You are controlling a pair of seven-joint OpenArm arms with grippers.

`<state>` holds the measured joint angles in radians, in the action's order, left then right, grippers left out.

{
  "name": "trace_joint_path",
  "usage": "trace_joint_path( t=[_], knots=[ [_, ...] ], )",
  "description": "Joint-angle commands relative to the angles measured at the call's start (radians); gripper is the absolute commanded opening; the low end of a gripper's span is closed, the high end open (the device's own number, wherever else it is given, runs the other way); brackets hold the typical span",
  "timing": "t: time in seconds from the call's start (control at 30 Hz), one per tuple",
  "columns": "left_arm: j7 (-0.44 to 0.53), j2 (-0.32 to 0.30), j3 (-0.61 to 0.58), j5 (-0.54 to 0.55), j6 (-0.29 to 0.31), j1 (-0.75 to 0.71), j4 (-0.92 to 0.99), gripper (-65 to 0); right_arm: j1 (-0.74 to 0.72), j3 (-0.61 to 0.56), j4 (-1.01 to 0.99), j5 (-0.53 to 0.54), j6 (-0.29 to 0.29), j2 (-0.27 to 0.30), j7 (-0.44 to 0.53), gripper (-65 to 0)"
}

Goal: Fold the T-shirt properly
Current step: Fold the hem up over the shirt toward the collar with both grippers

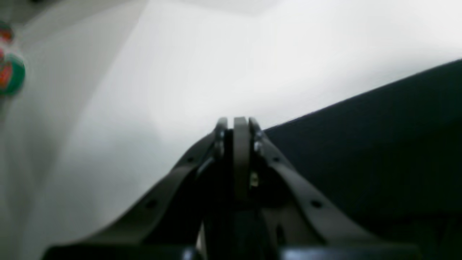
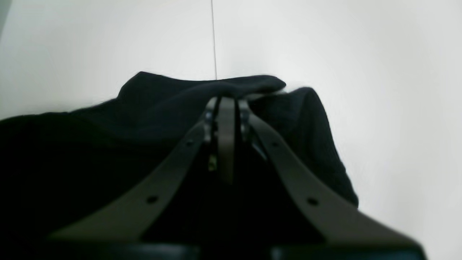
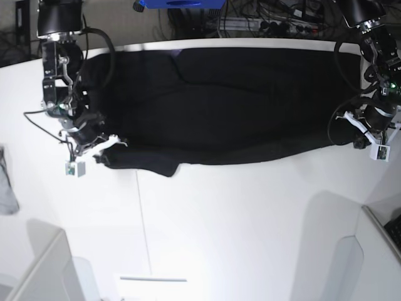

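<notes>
The black T-shirt lies as a long band across the far half of the white table, plain side up. At its left end in the base view, my right gripper is shut, and in the right wrist view bunched, raised cloth wraps around the shut tips of the gripper. At the shirt's other end, my left gripper is shut too. In the left wrist view a straight, taut edge of the shirt runs right up to the gripper tips.
A small grey cloth hangs at the table's left edge. White partitions stand at the near corners. A blue object and cables lie beyond the far edge. A blurred green and red round thing shows left in the left wrist view.
</notes>
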<state>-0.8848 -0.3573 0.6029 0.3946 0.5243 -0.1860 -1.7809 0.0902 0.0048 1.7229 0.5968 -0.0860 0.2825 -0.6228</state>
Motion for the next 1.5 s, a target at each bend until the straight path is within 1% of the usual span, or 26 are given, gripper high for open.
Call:
trace_joint_path(
  t=[0.0,0.07,0.13,0.23,0.67,0.77,0.83,0.9,1.03,1.13,1.23,1.37,1.47],
  knots=[
    [0.003,-0.016,0.022,0.005,0.010,-0.004,-0.024,-65.0,-0.007,0.008,0.035,0.004,0.004,0.011,0.027,-65.0],
    [0.003,-0.004,0.050,0.005,0.032,-0.022,-0.032,-65.0,0.018,0.008,0.064,0.004,0.004,0.011,0.027,-65.0],
    [0.003,-0.001,0.059,0.005,0.035,-0.043,-0.043,-65.0,0.038,0.011,0.088,0.004,0.004,0.011,0.027,-65.0],
    [0.003,-0.001,0.064,0.005,0.035,-0.091,-0.072,-65.0,0.085,0.060,0.128,0.004,0.004,0.004,0.027,-65.0],
    [0.005,0.004,0.067,0.005,0.035,-0.214,-0.164,-65.0,0.211,0.074,0.190,0.008,0.004,0.005,0.036,-65.0],
    [0.008,0.004,0.067,0.005,0.036,-0.231,-0.164,-65.0,0.257,0.117,0.257,0.008,0.004,0.001,0.036,-65.0],
    [0.009,0.004,0.067,0.007,0.036,-0.243,-0.164,-65.0,0.268,0.126,0.276,0.008,0.004,-0.004,0.028,-65.0],
    [0.008,0.004,0.068,0.040,0.036,-0.252,-0.164,-65.0,0.277,0.126,0.276,0.008,0.004,-0.006,0.028,-65.0],
    [0.006,-0.001,0.144,0.168,0.036,-0.287,-0.164,-65.0,0.323,0.126,0.282,0.008,0.004,-0.010,0.036,-65.0],
    [0.006,-0.004,0.157,0.180,0.036,-0.304,-0.164,-65.0,0.351,0.126,0.283,0.008,0.007,-0.024,0.039,-65.0],
    [0.009,-0.004,0.154,0.180,0.036,-0.324,-0.164,-65.0,0.406,0.128,0.303,0.012,0.009,-0.038,0.100,-65.0],
    [0.006,-0.001,0.165,0.180,0.036,-0.326,-0.164,-65.0,0.471,0.126,0.303,0.091,0.010,-0.033,0.169,-65.0],
    [0.009,-0.006,0.165,0.183,0.036,-0.355,-0.164,-65.0,0.509,0.126,0.303,0.128,0.010,-0.029,0.218,-65.0]
  ],
)
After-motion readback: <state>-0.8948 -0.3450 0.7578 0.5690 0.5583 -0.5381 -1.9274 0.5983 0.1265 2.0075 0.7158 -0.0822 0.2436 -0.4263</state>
